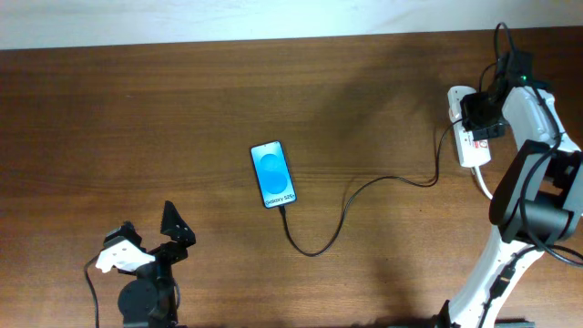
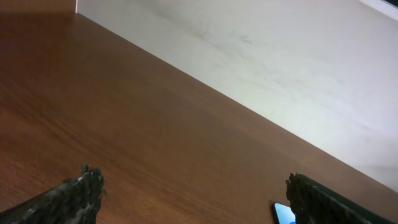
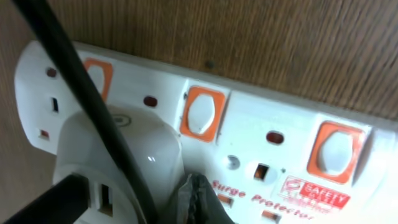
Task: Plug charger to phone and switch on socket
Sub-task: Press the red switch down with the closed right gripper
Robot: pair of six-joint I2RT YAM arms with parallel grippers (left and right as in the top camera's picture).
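right gripper point(image 3: 198, 198) is pinched shut with nothing between its tips. it sits at the near edge of the right wrist view, blurred and cut off by the frame. it hangs right over the socket point(image 3: 261, 124), just beside the plug point(image 3: 124, 155); cannot tell if it touches the strip. from overhead the arm's black body hides the gripper tips and part of the socket's middle.

left gripper point(image 1: 148, 219) is spread wide and empty at the near left of the table point(image 1: 137, 109), well apart from everything. in its wrist view the two rough black fingers point(image 2: 78, 196) poke in at the bottom corners.

the socket is glossy white plastic, long with a rounded end, at the far right of the table. its pale rocker switches point(image 3: 202, 113) sit in orange-red frames, and the red label text is partly cut off. the plug is a smooth white rounded block. a thick out-of-focus black line crosses it; cannot tell if that is the charger.

charger point(image 1: 401, 179) is a thin black cable that runs from the socket left in a loose loop to the near end of the phone point(image 1: 273, 174). the connector tip is too small to make out.

the phone is a flat rectangle, blue screen up, mid table. only one corner of it shows in the left wrist view. the table is brown wood grain.
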